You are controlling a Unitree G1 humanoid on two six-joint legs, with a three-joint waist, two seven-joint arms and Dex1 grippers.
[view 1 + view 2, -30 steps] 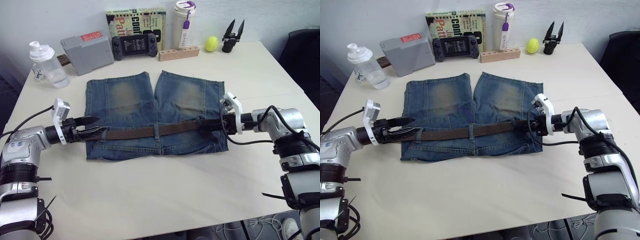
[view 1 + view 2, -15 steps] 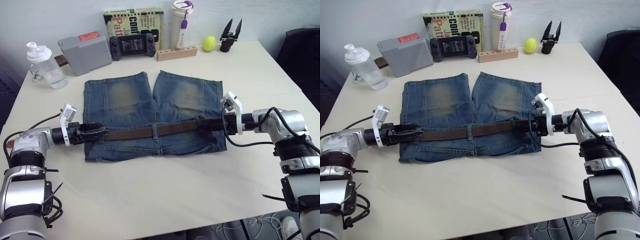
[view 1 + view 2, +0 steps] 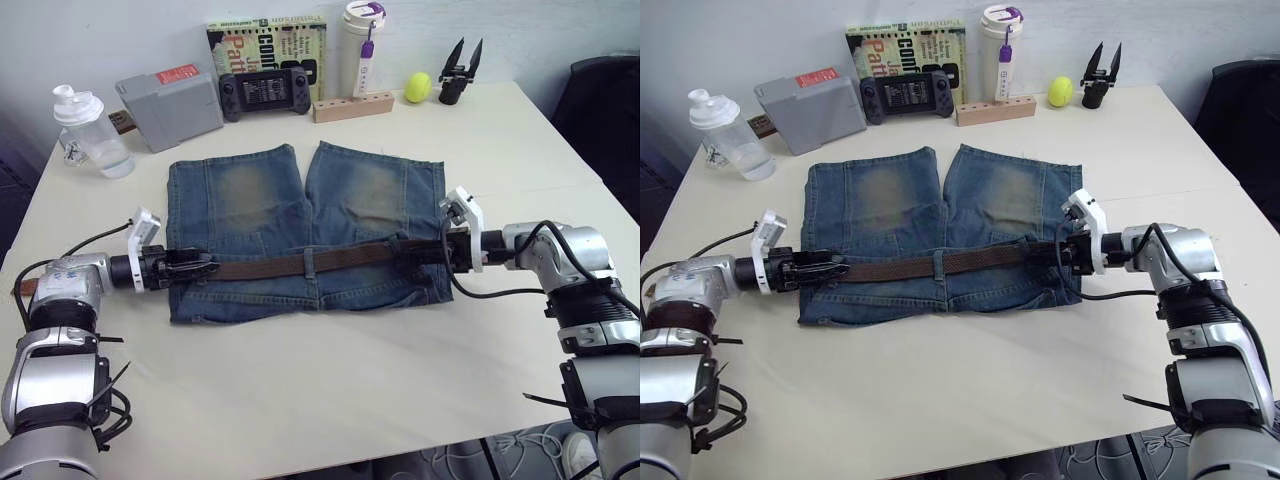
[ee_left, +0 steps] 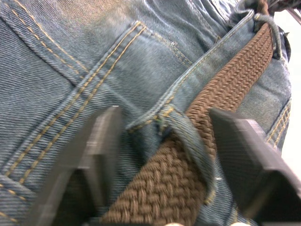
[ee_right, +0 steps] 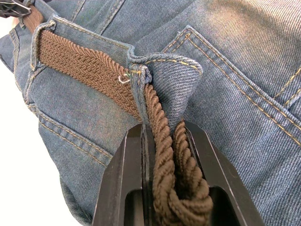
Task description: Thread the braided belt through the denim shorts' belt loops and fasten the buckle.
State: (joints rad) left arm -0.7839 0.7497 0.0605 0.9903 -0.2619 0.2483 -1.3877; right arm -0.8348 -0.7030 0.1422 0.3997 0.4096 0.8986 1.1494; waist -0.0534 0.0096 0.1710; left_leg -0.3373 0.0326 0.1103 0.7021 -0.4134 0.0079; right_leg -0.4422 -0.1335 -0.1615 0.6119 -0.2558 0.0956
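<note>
The denim shorts [image 3: 300, 215] lie flat mid-table, waistband toward me. The braided belt [image 3: 300, 264] runs along the waistband under a middle belt loop [image 3: 311, 262]. My left gripper [image 3: 195, 266] is at the belt's left end. In the left wrist view its fingers [image 4: 101, 141] stand apart on either side of the belt [image 4: 221, 89] and a belt loop [image 4: 188, 141]. My right gripper [image 3: 425, 250] is at the shorts' right edge, shut on the twisted belt [image 5: 162, 136] just past another belt loop [image 5: 141, 89]. I cannot make out the buckle.
Along the far edge stand a clear bottle [image 3: 85, 125], a grey box [image 3: 172, 95], a game controller [image 3: 264, 92], a book [image 3: 270, 35], a tumbler [image 3: 362, 45], a wooden block [image 3: 352, 105], a yellow ball [image 3: 418, 87] and a black tool [image 3: 459, 72]. A dark chair [image 3: 610, 110] is at right.
My left gripper has turned and come down onto the belt's left end, its fingers narrower than before. The right gripper keeps its hold in place.
</note>
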